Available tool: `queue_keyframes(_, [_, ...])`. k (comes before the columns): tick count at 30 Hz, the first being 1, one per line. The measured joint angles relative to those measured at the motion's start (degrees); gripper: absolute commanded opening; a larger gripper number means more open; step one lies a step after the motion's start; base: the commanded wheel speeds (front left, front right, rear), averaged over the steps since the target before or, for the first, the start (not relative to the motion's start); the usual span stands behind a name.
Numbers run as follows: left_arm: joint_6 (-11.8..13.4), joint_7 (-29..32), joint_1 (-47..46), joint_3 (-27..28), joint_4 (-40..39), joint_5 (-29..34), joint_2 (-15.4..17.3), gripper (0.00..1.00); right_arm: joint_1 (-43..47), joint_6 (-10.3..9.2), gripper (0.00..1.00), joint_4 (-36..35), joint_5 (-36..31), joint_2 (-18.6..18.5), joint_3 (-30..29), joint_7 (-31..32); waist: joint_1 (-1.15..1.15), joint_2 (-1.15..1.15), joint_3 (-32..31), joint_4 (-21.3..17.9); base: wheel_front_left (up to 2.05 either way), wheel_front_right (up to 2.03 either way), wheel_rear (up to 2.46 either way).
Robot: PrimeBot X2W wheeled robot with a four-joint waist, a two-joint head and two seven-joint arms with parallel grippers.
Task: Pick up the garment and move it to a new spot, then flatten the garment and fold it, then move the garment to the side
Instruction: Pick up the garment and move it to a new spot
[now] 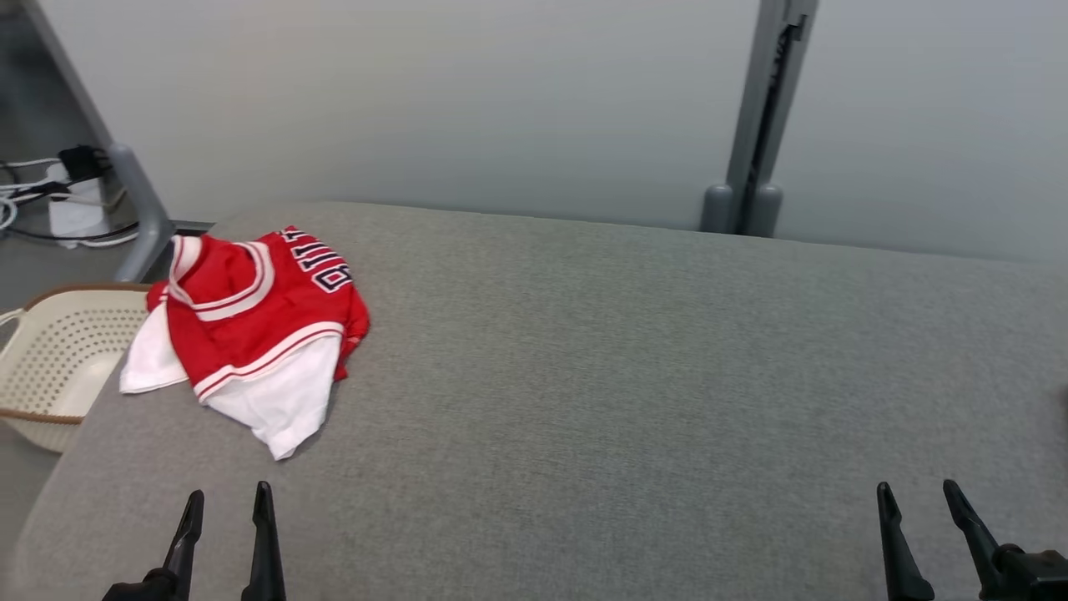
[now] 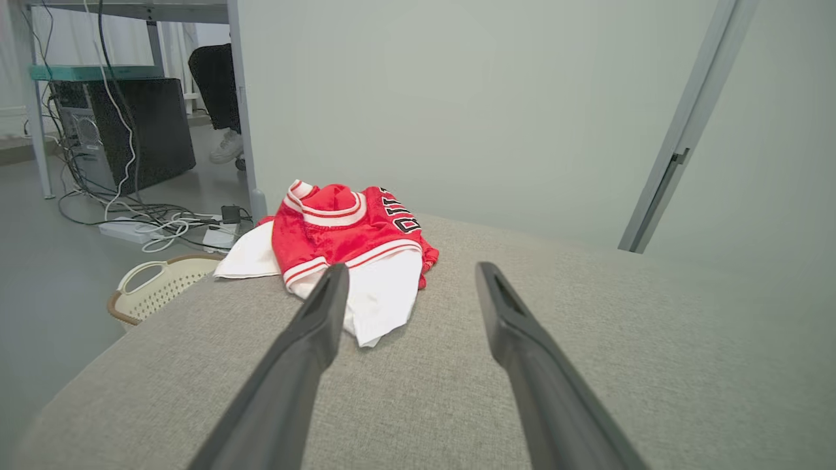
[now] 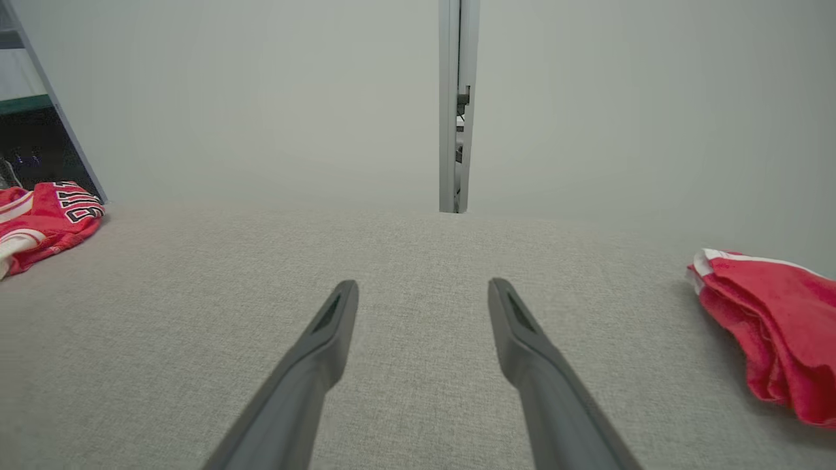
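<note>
Head view, read left to right. Showed first a cream perforated basket [image 1: 58,359], set below the left edge of the grey padded surface [image 1: 626,351]. Showed next the garment [image 1: 250,334] (red jersey with white trim over white cloth), crumpled near that surface's far left corner, one white flap reaching past the edge toward the basket. Ran lengthwise from collar at the far side to white hem at the near side, hem tip slanted slightly rightward. Showed then the left gripper [image 1: 229,492] at the near edge, jaws apart and empty, fingers pointing away. Sat just short of the hem, with the garment ahead and a touch left in the left wrist view. Further right, bare surface. Showed then the right gripper [image 1: 917,486], jaws likewise apart and empty, well apart from the garment, with a red corner of it at the far left margin of the right wrist view. Showed last a second red cloth [image 3: 777,326], lying on the surface at that view's right edge. Judged: pickup not yet begun; left arm clearly nearer; a forward reach along the long axis onto the near hem probably enough.
</note>
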Motion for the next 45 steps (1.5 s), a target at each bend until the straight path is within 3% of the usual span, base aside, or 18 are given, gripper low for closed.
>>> queue_keyframes(16, [-0.7, 0.0, 3.7, 2.7, -1.0, 0.5, 0.0, 1.0, 0.0, 0.0, 1.0, 0.5, 1.2, 0.0, 4.8, 0.0, 0.0, 0.0, -2.4, 16.7, 0.0, 0.0, 0.0])
queue_keyframes(20, [-0.8, 0.0, 3.5, 1.2, -1.3, -1.2, 0.1, 1.0, 0.0, 0.0, 1.0, 0.5, 1.0, 0.1, 5.3, 0.0, 0.0, 0.0, -2.2, 15.6, 0.0, 0.0, 0.0])
queue_keyframes(24, [-2.5, 0.0, 0.4, -3.0, 2.7, -3.4, 0.1, 1.0, 0.0, 0.0, 1.0, 0.2, -0.1, 0.1, 4.8, 0.0, 0.0, 0.0, -1.0, 13.5, 0.0, 0.0, 0.0])
queue_keyframes(30, [-3.4, 4.1, -13.3, -5.2, 9.8, -5.4, 0.2, 1.0, -3.8, 0.0, 1.0, -2.0, -3.1, 0.1, 3.8, 0.0, 0.0, 0.0, 4.8, 10.8, 0.0, 0.0, 0.0])
queue_keyframes(37, [-0.4, 10.3, -31.2, -3.0, 20.2, -9.4, 0.2, 1.0, -10.0, 0.0, 1.0, -4.4, -4.2, -1.5, 2.3, 0.0, 0.0, 0.0, 15.0, 7.6, 0.0, 0.0, 0.0])
queue_keyframes(45, [3.8, 12.7, -43.3, -0.9, 34.7, -8.6, 4.6, 1.0, -14.4, 0.0, 1.0, -5.4, -3.8, -3.1, 2.8, 0.0, 0.0, 0.0, 24.1, 2.6, 0.0, 0.0, 0.0])
